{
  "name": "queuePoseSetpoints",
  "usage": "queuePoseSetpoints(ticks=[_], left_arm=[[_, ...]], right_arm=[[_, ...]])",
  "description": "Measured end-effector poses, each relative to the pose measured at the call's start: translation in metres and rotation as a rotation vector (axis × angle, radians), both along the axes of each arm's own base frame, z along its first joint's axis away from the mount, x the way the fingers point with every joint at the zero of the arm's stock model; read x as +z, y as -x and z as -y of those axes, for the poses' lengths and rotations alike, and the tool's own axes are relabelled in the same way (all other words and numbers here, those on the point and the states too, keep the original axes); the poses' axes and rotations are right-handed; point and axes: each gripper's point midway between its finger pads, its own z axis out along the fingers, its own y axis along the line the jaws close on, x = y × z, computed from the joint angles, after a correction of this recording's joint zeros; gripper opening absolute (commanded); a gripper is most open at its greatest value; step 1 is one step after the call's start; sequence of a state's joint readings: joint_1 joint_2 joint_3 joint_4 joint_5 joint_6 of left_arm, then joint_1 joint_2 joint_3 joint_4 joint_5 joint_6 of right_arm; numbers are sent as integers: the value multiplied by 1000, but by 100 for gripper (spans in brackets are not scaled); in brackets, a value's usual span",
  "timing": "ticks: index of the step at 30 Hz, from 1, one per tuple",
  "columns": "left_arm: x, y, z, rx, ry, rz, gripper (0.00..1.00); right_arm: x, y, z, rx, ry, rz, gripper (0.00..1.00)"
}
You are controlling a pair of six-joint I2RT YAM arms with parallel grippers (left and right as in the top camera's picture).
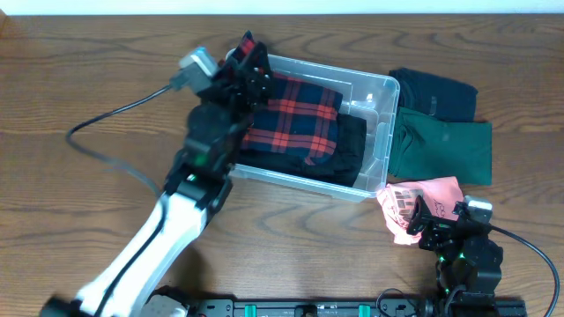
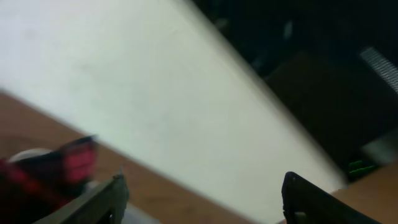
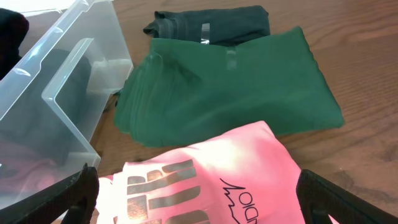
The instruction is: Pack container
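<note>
The clear plastic container (image 1: pixel 381 123) stands mid-table and holds a red and navy plaid garment (image 1: pixel 295 114) on top of a black garment (image 1: pixel 351 150). My left gripper (image 1: pixel 250 60) is partly open above the container's far left corner. In the left wrist view (image 2: pixel 202 190) the picture is blurred, with the plaid (image 2: pixel 37 180) at lower left. My right gripper (image 1: pixel 423 216) is open just above a pink printed shirt (image 1: pixel 421 192) on the table by the container's near right corner. The right wrist view shows the pink shirt (image 3: pixel 205 155) between its fingers (image 3: pixel 199 196) and the container (image 3: pixel 56 81) at left.
A folded green garment (image 1: pixel 445 150) lies right of the container, with a folded dark navy garment (image 1: pixel 434 92) behind it. Both show in the right wrist view, green (image 3: pixel 236 87) and navy (image 3: pixel 211 25). A black cable (image 1: pixel 97 145) loops across the left of the table.
</note>
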State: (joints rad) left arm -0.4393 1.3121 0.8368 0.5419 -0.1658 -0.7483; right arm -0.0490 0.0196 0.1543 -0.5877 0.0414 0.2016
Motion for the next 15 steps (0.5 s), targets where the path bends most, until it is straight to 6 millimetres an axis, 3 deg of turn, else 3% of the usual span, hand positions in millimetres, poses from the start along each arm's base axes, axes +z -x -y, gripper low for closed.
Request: queuePoseSetpoints(ticks=[5, 10, 15], left_arm=[[-99, -33, 7, 14, -146, -186, 80], [-180, -45, 8, 8, -225, -338, 79], [-206, -49, 12, -6, -233, -405, 79]], right_arm=[[0, 0, 0, 0, 0, 0, 99], [0, 0, 0, 0, 1, 0, 99], [0, 0, 0, 0, 0, 0, 99]])
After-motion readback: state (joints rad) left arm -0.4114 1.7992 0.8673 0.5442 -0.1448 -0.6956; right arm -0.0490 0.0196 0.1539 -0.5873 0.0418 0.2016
